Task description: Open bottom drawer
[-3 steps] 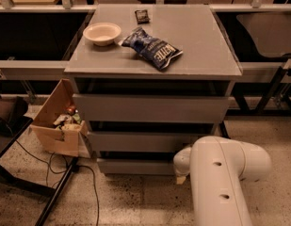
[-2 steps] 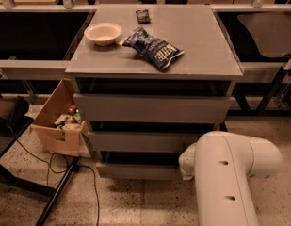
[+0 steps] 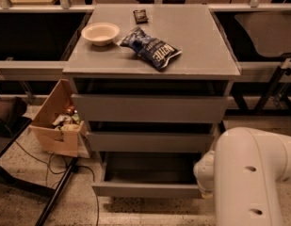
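We are judging the step in hand to be the outward pull on the bottom drawer (image 3: 145, 190). To do it well, we are aiming for a pull that is straight and level along the runners. Any sideways drag from a hold at one end could rack the slim panel. We are also minding the arm (image 3: 251, 182), so that its white body is not blocking the front as it travels.

The drawer is standing partly out, its shallow tray showing beneath the middle drawer (image 3: 149, 141). The tool (image 3: 203, 175) is sitting at the drawer's right end, against the front corner, largely masked by the arm. It is closed, though we cannot tell whether it is clamped.
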Robot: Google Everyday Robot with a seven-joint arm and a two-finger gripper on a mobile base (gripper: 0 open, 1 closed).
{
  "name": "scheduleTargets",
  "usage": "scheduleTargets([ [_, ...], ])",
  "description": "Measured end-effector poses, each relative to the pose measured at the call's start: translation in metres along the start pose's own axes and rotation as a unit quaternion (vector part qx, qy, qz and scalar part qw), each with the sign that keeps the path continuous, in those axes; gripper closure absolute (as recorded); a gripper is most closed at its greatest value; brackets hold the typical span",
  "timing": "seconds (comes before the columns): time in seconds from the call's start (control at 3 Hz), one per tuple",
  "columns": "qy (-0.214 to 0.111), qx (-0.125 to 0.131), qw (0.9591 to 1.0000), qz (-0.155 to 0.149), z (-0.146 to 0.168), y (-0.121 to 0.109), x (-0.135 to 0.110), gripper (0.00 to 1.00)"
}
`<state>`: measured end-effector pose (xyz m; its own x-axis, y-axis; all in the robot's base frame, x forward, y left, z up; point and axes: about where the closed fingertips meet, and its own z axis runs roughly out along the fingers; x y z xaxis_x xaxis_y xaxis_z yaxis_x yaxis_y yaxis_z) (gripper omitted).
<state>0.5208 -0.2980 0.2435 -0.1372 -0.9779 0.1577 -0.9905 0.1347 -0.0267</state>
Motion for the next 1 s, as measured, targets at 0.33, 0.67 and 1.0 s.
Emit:
scheduleTargets([
  [0.33,0.005,-0.016,0.9998,0.01,-0.001,0.014,0.009,0.86],
  [0.67,-0.008,0.004,0.9998,-0.02,-0.007,0.005,-0.014,0.62],
  [1.0,-0.056,0.018,0.9965,-0.059,0.0,-0.012,-0.075,0.39],
])
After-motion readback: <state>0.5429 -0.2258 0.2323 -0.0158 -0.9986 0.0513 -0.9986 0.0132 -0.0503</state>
